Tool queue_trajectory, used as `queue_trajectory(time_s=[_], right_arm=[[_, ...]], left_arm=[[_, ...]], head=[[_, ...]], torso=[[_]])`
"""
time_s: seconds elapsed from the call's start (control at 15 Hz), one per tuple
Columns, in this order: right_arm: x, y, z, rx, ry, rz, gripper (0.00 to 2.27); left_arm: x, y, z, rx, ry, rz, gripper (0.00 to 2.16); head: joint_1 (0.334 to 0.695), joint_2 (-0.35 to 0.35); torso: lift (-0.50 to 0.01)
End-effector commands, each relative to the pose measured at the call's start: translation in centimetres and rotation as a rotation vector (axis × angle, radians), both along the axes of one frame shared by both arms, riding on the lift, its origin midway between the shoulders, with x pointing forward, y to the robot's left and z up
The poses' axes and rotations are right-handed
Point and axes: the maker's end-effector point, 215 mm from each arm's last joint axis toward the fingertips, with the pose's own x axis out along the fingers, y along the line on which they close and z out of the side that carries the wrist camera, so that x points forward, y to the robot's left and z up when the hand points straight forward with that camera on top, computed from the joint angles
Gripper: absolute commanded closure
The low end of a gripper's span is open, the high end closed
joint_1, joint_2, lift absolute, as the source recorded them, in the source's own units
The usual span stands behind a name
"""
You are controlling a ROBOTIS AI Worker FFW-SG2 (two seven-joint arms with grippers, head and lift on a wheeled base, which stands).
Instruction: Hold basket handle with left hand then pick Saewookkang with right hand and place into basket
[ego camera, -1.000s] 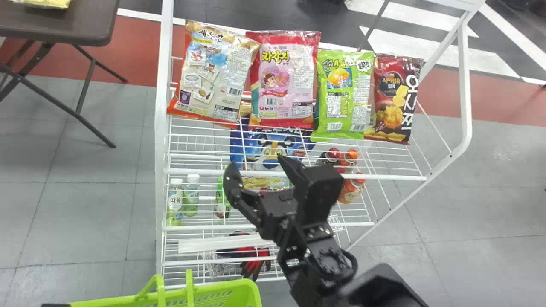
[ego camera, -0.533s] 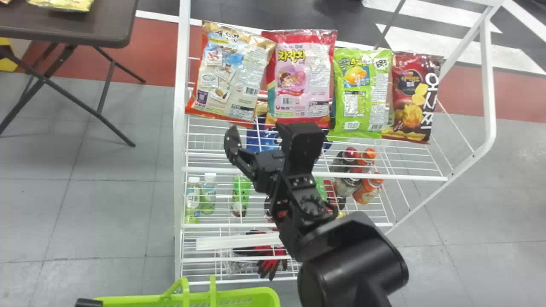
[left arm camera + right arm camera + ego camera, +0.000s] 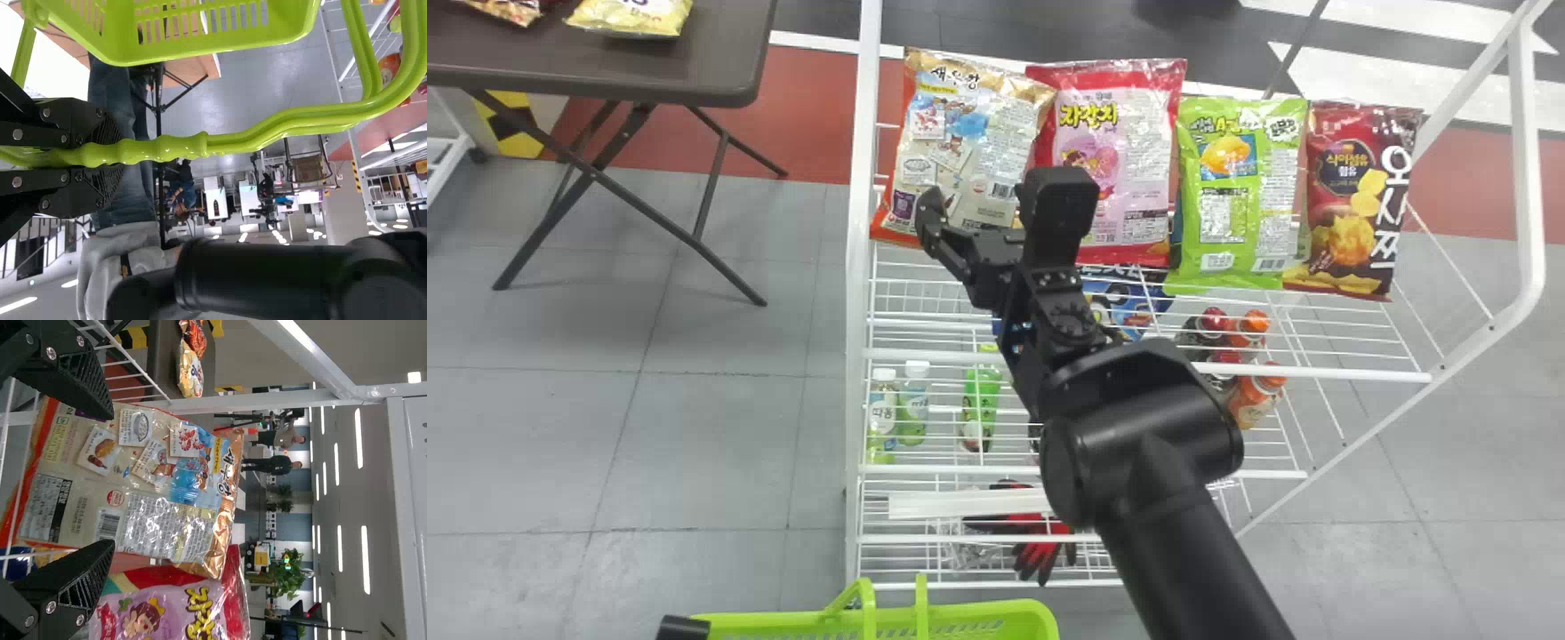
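While left fingers [image 3: 50,125] tight round handle [image 3: 180,147], right fingers [image 3: 933,212] empty, wide apart, white rack [image 3: 859,276], grey floor [image 3: 720,436]

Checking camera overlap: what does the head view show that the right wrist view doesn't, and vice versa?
Head view: the green basket, the green snack bag, the maroon snack bag and the red-and-black gloves.

Right wrist view: a leafy plant and ceiling lights.

Both: the Saewookkang bag, the pink snack bag, the white rack and the open right gripper.

I see glossy, crinkled plastic on the Saewookkang [image 3: 160,487] ahead of my right gripper [image 3: 978,210]; my left gripper [image 3: 110,154] clasps a smooth, shiny plastic basket handle [image 3: 180,148].
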Motion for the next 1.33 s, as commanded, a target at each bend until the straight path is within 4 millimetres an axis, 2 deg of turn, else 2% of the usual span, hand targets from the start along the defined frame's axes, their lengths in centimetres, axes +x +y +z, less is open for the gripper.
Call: queue_trajectory(time_s=[0.0, 0.2, 0.47, 0.8, 0.87, 0.93, 1.07, 1.2, 1.27], right_arm=[[2.1, 0.8, 0.5, -0.007, -0.007, 0.005, 0.15], [3.6, 1.6, 0.6, 0.002, 0.008, 0.021, 0.15], [4.8, 1.9, -0.6, -0.022, 0.057, 0.019, 0.15], [6.5, 1.1, -1.0, -0.096, 0.064, -0.012, 0.15], [6.8, 0.9, -1.1, -0.104, 0.068, -0.017, 0.21], [6.9, 0.6, -1.5, -0.107, 0.078, -0.021, 0.36], [7.0, 0.3, -2.2, -0.111, 0.100, -0.024, 0.51], [7.2, 0.1, -2.4, -0.092, 0.108, -0.013, 1.55], [7.4, 0.0, -1.9, -0.088, 0.091, -0.018, 1.98]], left_arm=[[0.1, 0.3, -0.1, 0.001, -0.003, 0.008, 1.88], [0.5, 0.7, 0.1, -0.002, -0.012, 0.021, 1.88], [0.6, 0.7, 0.3, -0.011, -0.016, 0.022, 1.88], [0.7, 0.8, 0.6, -0.028, -0.023, 0.030, 1.88], [0.6, 0.9, 0.6, -0.027, -0.022, 0.031, 1.88], [0.7, 0.9, 0.6, -0.027, -0.022, 0.034, 1.88], [0.7, 1.0, 0.5, -0.026, -0.024, 0.034, 1.88], [0.9, 1.1, 0.4, -0.023, -0.022, 0.038, 1.88], [1.1, 1.2, 0.2, -0.021, -0.020, 0.042, 1.88]], head=[[0.695, -0.180], [0.695, -0.152], [0.695, -0.126], [0.695, -0.124], [0.695, -0.129], [0.695, -0.130], [0.695, -0.132], [0.695, -0.134], [0.695, -0.134]], torso=[[-0.019], [-0.019], [-0.019], [-0.019], [-0.019], [-0.019], [-0.019], [-0.019], [-0.019]])
